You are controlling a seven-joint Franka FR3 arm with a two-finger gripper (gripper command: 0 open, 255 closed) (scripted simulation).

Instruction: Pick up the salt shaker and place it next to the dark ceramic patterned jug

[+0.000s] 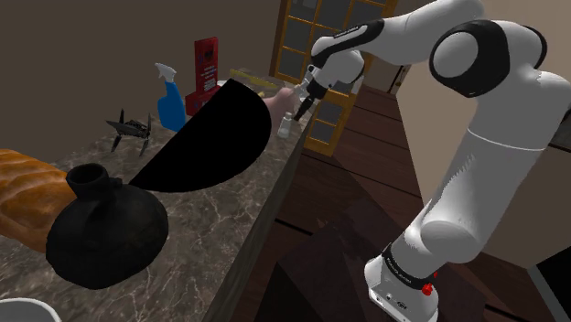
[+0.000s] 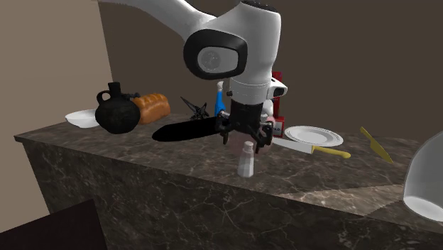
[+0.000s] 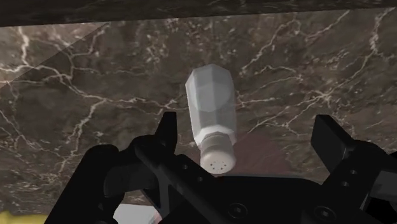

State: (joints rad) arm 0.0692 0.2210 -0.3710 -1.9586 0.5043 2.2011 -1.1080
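Salt shaker (image 2: 246, 159) stands upright on the dark marbled counter (image 2: 142, 153), close to the counter's front edge and directly beneath the gripper (image 2: 245, 144). In the shoulder view the salt shaker (image 1: 286, 125) sits at the far end of the counter (image 1: 210, 220), just below the gripper (image 1: 297, 101).

**Gripper state.** The fingers are spread and hold nothing. In the wrist view the salt shaker (image 3: 213, 121) lies between the two fingers with counter (image 3: 76, 76) visible on both sides of it – no contact. It sits nearer one finger than the other, so the gripper (image 3: 248, 127) is not centred on it.

**Step in hand.** Judged from this pose, the approach to the grasp is under way; the pick is not yet made. In the second exterior view the fingertips reach about cap height.

**Next move.** It calls for:
- a small sideways correction to centre the body between the fingers;
- further descent so the fingers bracket the body below the cap;
- closure, then a straight lift.

**Orientation.** The long axis is vertical. The perforated cap points to 12 o'clock in the second exterior view and faces the wrist camera, with its holes visible.

**Destination.** The dark jug (image 2: 116, 110) stands well apart, toward 10 o'clock from the shaker in the second exterior view. In the shoulder view the jug (image 1: 105, 229) lies toward 8 o'clock. A flat black shape (image 2: 188, 131) lies on the counter between the two – the carry probably needs height to clear it.
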